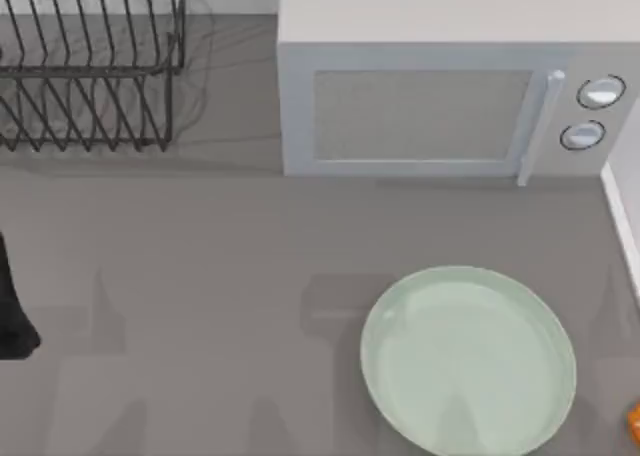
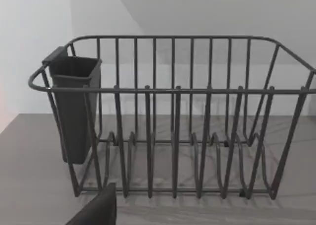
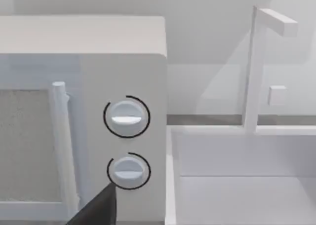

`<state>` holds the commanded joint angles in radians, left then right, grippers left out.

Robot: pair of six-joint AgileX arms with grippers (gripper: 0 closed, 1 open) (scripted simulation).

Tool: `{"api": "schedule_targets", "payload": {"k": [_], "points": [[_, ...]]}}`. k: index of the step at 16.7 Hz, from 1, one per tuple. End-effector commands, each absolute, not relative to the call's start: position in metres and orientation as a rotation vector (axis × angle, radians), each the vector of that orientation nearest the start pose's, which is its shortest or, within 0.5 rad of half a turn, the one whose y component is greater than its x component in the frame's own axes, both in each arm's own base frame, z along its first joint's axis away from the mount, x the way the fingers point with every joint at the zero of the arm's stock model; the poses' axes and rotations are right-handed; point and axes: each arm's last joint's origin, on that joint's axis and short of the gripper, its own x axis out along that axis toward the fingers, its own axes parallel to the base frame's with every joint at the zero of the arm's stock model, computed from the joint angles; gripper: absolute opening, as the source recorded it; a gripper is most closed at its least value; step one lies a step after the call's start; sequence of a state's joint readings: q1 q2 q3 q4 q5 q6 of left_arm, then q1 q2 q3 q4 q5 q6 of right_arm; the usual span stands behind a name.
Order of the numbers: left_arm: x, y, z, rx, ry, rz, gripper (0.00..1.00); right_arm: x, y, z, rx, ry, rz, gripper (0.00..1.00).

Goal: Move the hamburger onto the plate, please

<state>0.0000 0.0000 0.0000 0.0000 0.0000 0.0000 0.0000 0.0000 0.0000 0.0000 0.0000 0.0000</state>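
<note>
The big round pale green shiny plate sits bare on the grey table, near the front right. The tiny orange hamburger lies right of it, untouched. The job is not started. Both grippers are empty.

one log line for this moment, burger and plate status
small orange-and-white hamburger: on table at right edge, off plate | large pale mint-green plate: empty, before white microwave | left arm: parked at left edge
</note>
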Motion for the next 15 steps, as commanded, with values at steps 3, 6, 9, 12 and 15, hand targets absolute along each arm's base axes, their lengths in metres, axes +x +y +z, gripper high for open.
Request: {"api": "schedule_targets", "payload": {"k": [3, 6, 9, 12, 15], "points": [[0.106, -0.001, 0.16, 0.0, 0.0, 0.0, 1.0, 0.106, -0.001, 0.162, -0.007, 0.014, 0.004, 1.0], [0.106, -0.001, 0.16, 0.0, 0.0, 0.0, 1.0, 0.108, 0.001, 0.171, -0.053, 0.125, 0.026, 1.0], [0.106, -0.001, 0.16, 0.0, 0.0, 0.0, 1.0, 0.116, 0.005, 0.179, -0.134, 0.356, 0.069, 1.0], [0.106, -0.001, 0.16, 0.0, 0.0, 0.0, 1.0, 0.132, 0.01, 0.179, -0.236, 0.689, 0.148, 1.0], [0.106, -0.001, 0.16, 0.0, 0.0, 0.0, 1.0, 0.151, 0.017, 0.174, -0.338, 1.03, 0.257, 1.0]]}}
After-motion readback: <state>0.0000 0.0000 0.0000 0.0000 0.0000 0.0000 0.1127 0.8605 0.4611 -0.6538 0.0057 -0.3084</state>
